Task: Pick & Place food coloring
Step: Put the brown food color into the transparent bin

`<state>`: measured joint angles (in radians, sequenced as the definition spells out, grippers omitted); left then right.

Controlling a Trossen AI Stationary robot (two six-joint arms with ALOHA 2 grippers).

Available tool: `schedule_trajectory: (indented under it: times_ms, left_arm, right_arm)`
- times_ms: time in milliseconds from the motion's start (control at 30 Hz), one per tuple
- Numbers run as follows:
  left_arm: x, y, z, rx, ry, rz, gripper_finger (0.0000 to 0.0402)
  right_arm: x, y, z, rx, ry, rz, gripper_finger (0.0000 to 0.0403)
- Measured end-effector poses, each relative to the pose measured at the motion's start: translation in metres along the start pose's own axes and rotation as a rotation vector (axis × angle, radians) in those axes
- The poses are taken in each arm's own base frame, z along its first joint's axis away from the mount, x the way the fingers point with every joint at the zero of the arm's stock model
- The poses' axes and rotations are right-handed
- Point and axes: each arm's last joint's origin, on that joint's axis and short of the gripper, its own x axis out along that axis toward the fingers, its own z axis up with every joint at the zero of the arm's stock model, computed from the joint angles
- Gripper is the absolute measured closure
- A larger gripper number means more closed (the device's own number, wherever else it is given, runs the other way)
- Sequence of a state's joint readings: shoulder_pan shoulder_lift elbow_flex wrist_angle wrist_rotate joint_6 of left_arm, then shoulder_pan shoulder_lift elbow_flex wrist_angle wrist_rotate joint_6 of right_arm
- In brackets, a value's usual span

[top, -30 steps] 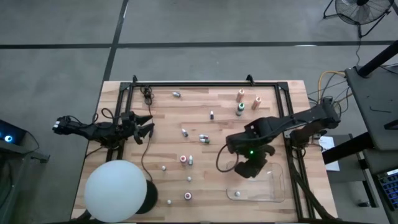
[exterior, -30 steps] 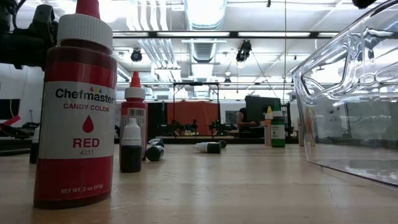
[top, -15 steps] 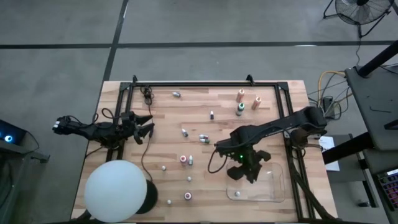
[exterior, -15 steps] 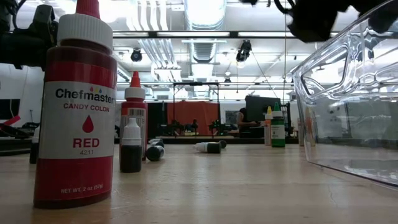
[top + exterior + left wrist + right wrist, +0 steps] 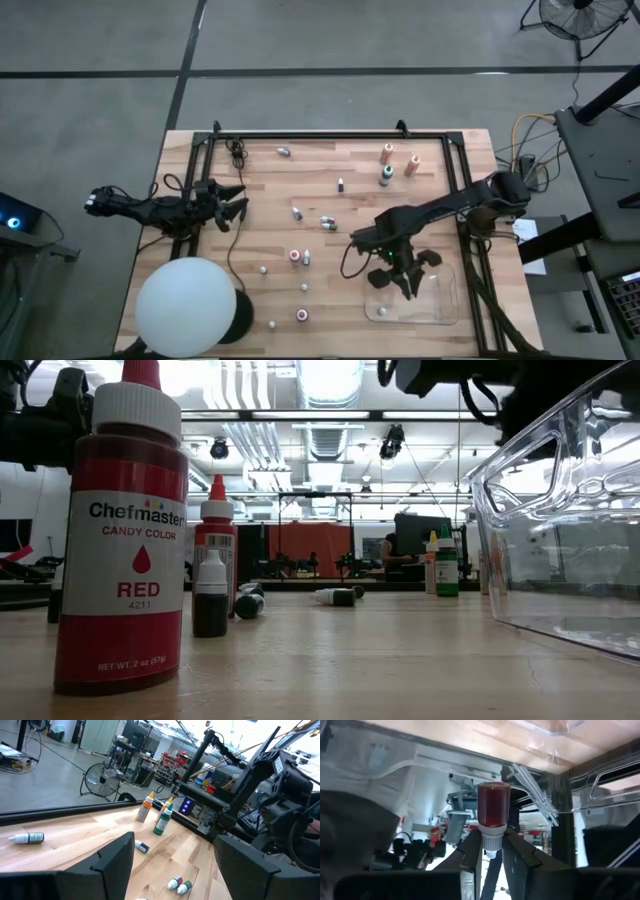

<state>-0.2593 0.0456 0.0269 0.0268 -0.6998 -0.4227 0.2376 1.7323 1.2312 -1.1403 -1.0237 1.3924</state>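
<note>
in the high view the right gripper (image 5: 404, 277) hides its load; its wrist view shows it clamped on a red food coloring bottle (image 5: 493, 819), above the clear tray (image 5: 440, 312). it has moved further over the tray. left gripper (image 5: 232, 203) waits, fingers apart.

One camera looks straight down on the whole table (image 5: 330, 200). Another sits at tabletop height, close to a red bottle (image 5: 122, 540), facing the room. Each wrist camera looks forward past its own fingers. Overhead and low views share the tray (image 5: 440, 305).
</note>
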Motion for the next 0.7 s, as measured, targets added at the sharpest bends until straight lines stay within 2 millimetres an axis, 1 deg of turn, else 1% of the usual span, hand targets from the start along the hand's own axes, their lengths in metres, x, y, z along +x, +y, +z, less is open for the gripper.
schedule_trajectory:
  times_ms: [133,300,367,500,700]
  left_arm:
    - [0.0,0.0,0.0,0.0,0.0,0.0,0.0157]
    - [0.0,0.0,0.0,0.0,0.0,0.0,0.0157]
    - [0.0,0.0,0.0,0.0,0.0,0.0,0.0157]
    - [0.0,0.0,0.0,0.0,0.0,0.0,0.0157]
    - [0.0,0.0,0.0,0.0,0.0,0.0,0.0157]
  right_arm:
    - [0.011,-0.003,0.006,0.045,0.01,0.03,0.0356]
    - [0.027,0.007,0.015,0.006,0.034,0.124,0.0356]
    - [0.033,0.008,0.019,0.008,0.04,0.147,0.0356]
    - [0.043,0.002,0.025,0.037,0.043,0.128,0.0356]
    - [0.053,-0.013,0.026,0.061,0.039,0.089,0.0356]
